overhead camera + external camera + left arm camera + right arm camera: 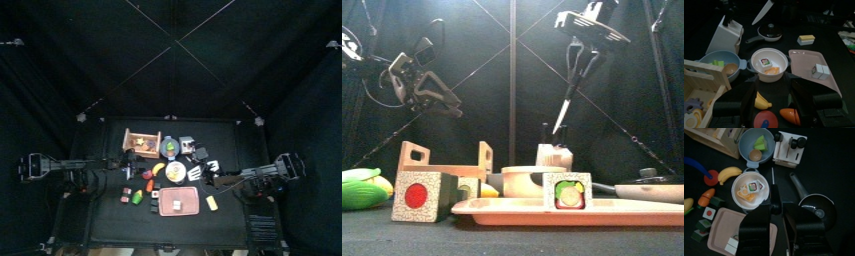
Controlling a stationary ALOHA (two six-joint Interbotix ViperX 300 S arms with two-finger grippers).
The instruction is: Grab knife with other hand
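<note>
The right gripper (577, 50) is holding the knife (565, 108) by its handle, jaws closed on it, blade hanging down above the knife block (555, 156). In the right wrist view the handle is visible. The left gripper (438, 92) is hovering wide open and empty, well left of the knife.
</note>
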